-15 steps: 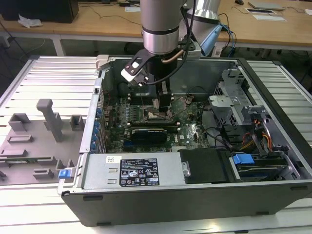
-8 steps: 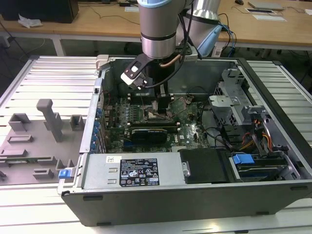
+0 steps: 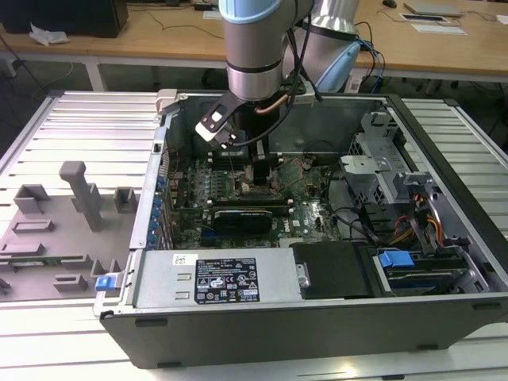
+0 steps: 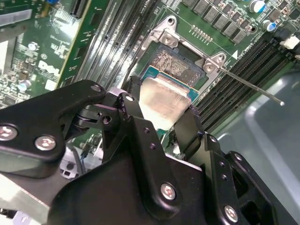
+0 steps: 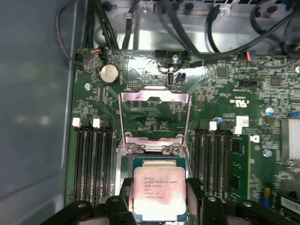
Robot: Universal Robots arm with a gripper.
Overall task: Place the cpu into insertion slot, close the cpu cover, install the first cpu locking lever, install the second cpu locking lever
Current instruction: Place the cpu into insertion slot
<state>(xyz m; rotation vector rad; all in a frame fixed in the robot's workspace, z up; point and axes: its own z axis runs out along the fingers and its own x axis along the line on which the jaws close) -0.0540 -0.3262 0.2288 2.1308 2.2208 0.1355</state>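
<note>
1. Silver-grey arm (image 3: 254, 75) stands upright, wrist pointing straight down into the open computer case (image 3: 317, 337).
2. Black fingers (image 5: 123, 198) pinch the cpu (image 5: 157, 190) just over the insertion slot (image 4: 180, 65); cpu cover (image 5: 154, 117) stands open.

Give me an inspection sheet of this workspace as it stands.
Surface: slatted metal table carrying an open computer case.
Job's things: cpu held over the slot, seating cannot be told; cover swung open; one lever released, jutting aside.
Clutter: grey fixture tray on the exterior view's left of the case.
Gripper: gripper shut on the cpu, a finger at each side.
Cables: black cables beyond the board; coloured wires by the drive bay.
Surroundings: wooden desks behind the table.
</note>
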